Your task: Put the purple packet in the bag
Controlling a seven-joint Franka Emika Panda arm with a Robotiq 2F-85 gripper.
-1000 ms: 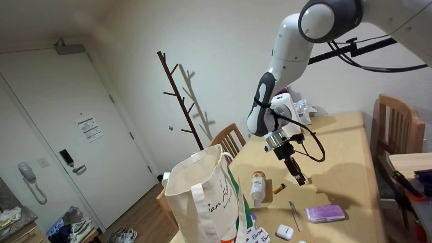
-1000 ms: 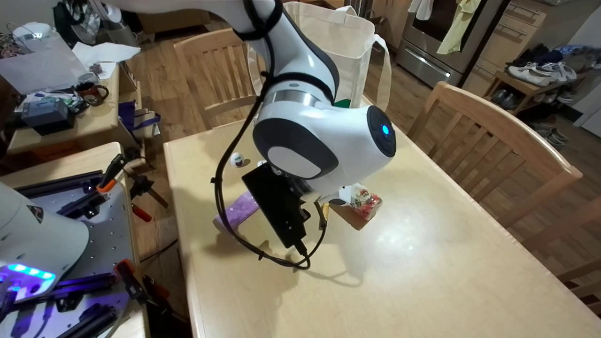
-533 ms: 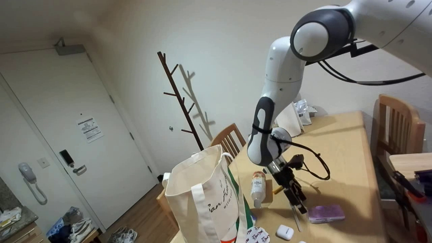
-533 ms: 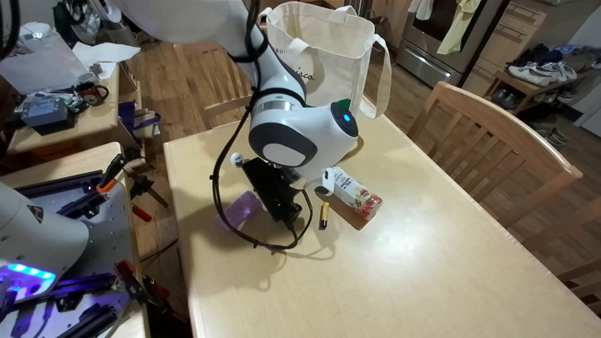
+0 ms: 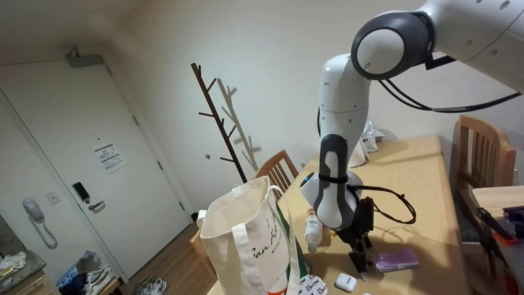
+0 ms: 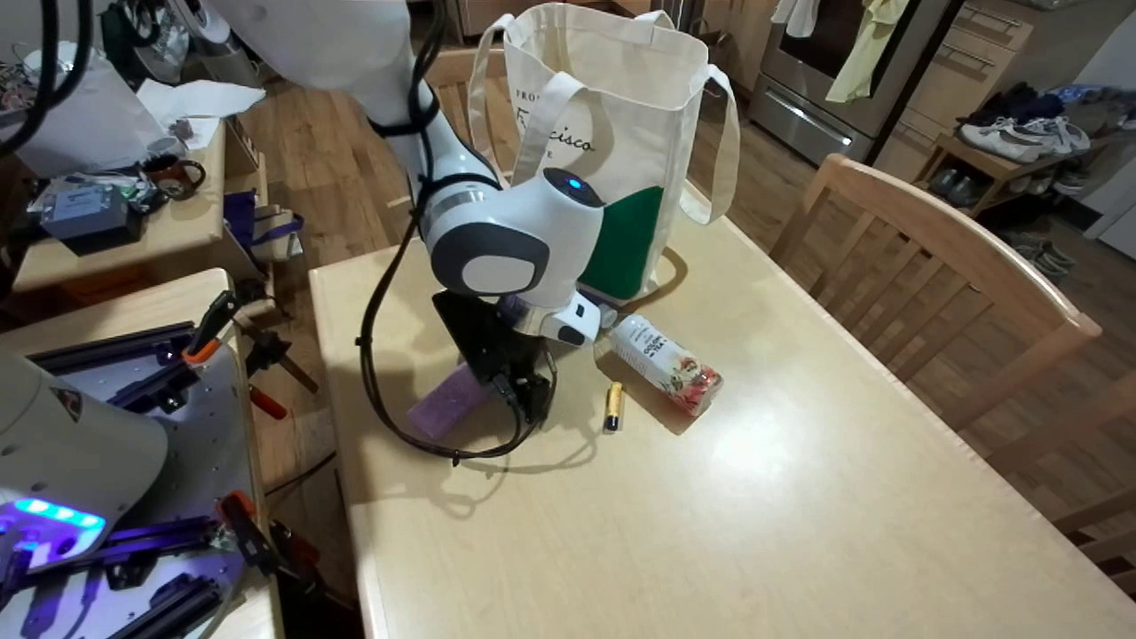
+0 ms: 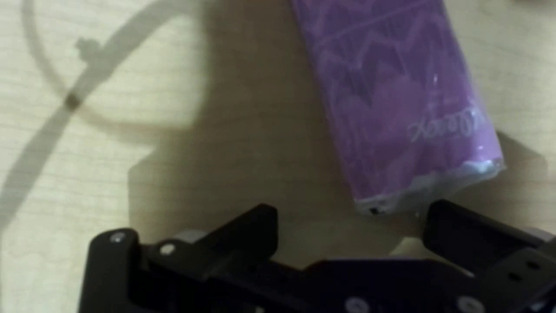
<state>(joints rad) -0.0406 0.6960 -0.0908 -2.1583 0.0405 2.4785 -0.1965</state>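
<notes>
The purple packet [image 5: 396, 260] lies flat on the table in both exterior views [image 6: 450, 401]. In the wrist view the packet [image 7: 391, 95] reaches from the top edge down to its clear-wrapped end, just beyond the fingertips. My gripper [image 7: 352, 224] is open, with nothing between its fingers. The packet's end lies ahead of the gap, nearer the right finger. In an exterior view the gripper [image 5: 362, 264] is low over the table beside the packet's end. The cream bag [image 5: 262, 233] stands upright with its top open; it also shows in an exterior view [image 6: 621, 133], partly behind the arm.
A bottle [image 6: 666, 364] lies on the table near the bag. A yellow-black stick [image 6: 613, 406] lies beside it. A white case [image 5: 345, 282] and a round printed piece [image 5: 312, 285] lie near the gripper. A thin pen [image 5: 363, 277] is mostly hidden by the gripper. Chairs [image 6: 932, 266] surround the table.
My gripper has come down close to the table, and the wrist has turned and shifted toward the packet's end. The bag and bottle show more fully in an exterior view. The packet has not moved.
</notes>
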